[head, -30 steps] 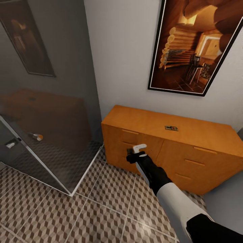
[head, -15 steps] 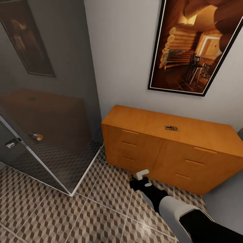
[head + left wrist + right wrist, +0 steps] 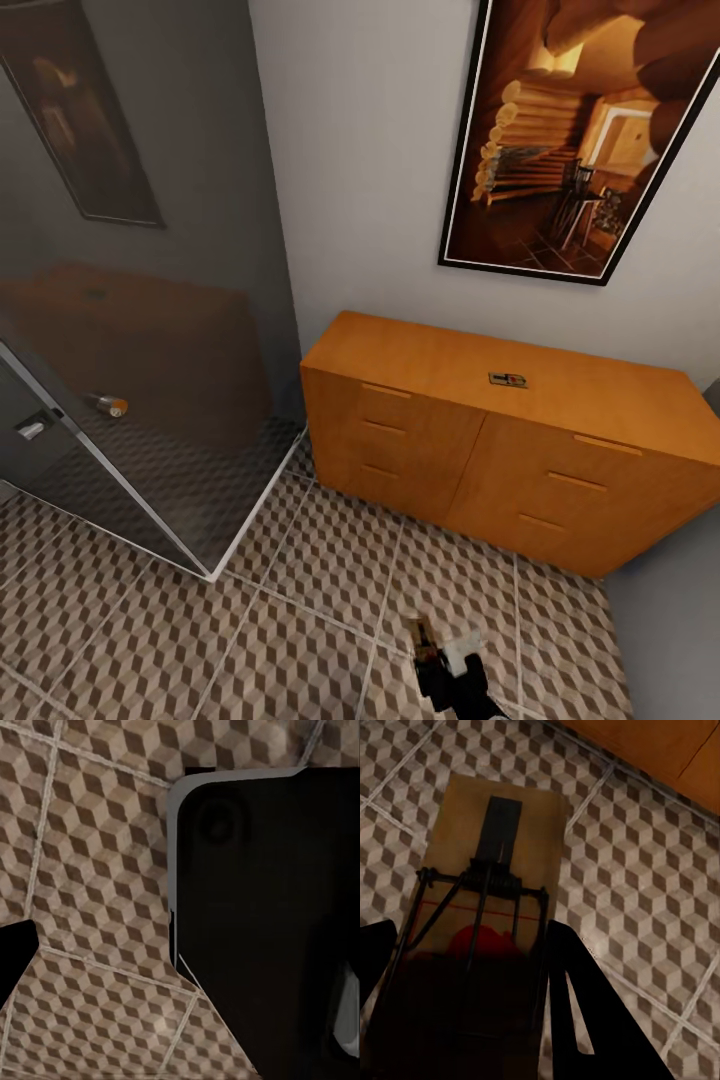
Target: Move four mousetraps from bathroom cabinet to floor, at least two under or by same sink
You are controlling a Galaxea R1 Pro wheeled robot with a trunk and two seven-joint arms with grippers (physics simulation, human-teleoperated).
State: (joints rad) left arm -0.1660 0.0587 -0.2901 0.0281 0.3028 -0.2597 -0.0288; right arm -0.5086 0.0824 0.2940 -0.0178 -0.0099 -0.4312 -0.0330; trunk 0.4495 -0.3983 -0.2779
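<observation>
Item: mousetrap (image 3: 484,907) clamped between the right gripper (image 3: 445,655) fingers, low over the bathroom floor (image 3: 250,640) before the cabinet (image 3: 480,440), second mousetrap (image 3: 508,380) mid-top; advice: lower flat, release gently; left gripper's state indiscernible.

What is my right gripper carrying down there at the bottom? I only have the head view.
Observer: A mousetrap. The right wrist view shows its tan board, dark wire frame and red spot between the right gripper's fingers.
Operator: Is it flat on the floor yet?
Observer: I cannot tell. The cube-patterned floor tiles lie right behind the board, but whether they touch isn't visible.
</observation>
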